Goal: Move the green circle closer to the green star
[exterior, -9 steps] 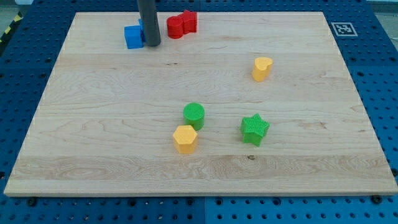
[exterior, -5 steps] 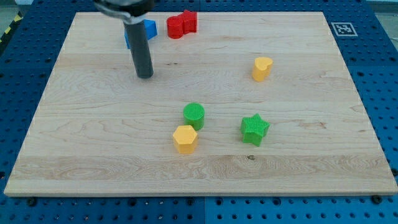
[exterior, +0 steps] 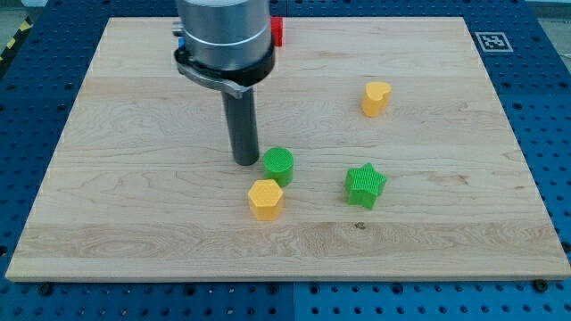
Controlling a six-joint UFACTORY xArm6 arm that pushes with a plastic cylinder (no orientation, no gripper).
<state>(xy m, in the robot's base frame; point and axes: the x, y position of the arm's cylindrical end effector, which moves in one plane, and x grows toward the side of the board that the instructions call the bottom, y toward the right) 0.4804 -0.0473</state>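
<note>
Where the rod ends, my tip [exterior: 246, 161] just left of green circle [exterior: 278, 165], no jaws, green star [exterior: 365, 185] apart rightward

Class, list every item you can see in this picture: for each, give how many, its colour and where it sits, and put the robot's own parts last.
green circle block: 1, green, board centre
green star block: 1, green, right of the circle
yellow hexagon block: 1, yellow, just below-left of the circle
yellow heart block: 1, yellow, upper right
red block: 1, red, top edge, mostly hidden by the arm
wooden board: 1, light wood, on blue table
my tip: 1, dark rod, just left of the green circle
</note>
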